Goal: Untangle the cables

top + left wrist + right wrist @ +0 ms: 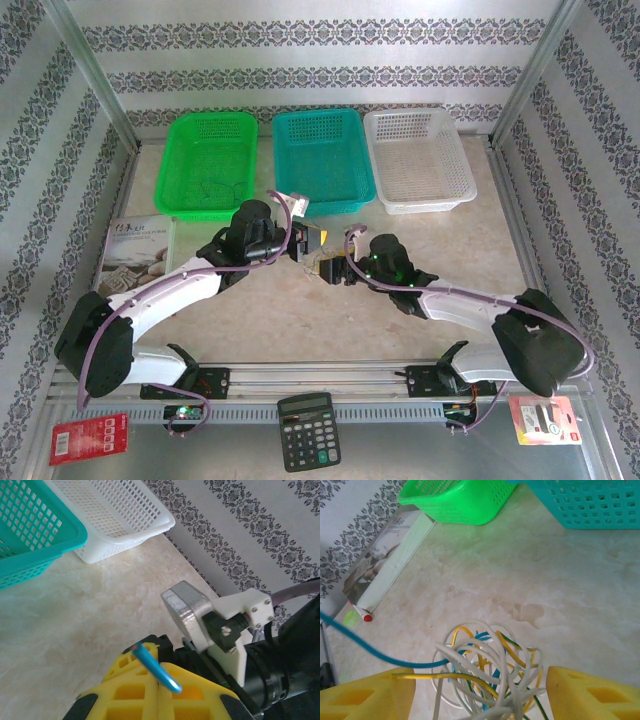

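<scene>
**A:** Where are the cables [485, 672]?

**B:** In the lower middle of the right wrist view. They make one loose clump of white, yellow, blue and a few green strands. It sits between the two yellow fingers [365, 697] of the right tool [480, 700]. Whether the clump rests on the table [545, 580] or hangs just over it, I cannot tell.

**A:** Does that tool grip them?

**B:** No. Its fingers are spread wide, one in the lower left corner and one in the lower right. One yellow strand reaches the finger at the lower left.

**A:** And the left tool [159, 682]?

**B:** At the bottom middle of the left wrist view, it is pressed together and pinches a blue strand [155, 665]. In the right wrist view a blue strand runs from the clump to the left edge of the frame.

**A:** And the surface and the room?

**B:** The table is pale beige with a marble pattern. In the top view both tools meet near the centre of the frame. Above them stand three baskets in a row: a green basket [210, 160], a teal basket [322, 155] and a white basket [415, 155]. A booklet [135, 255] lies at the left, and a calculator [307, 430] at the bottom middle. The walls [320, 60] carry striped grey-and-white wallpaper with ornaments.
</scene>
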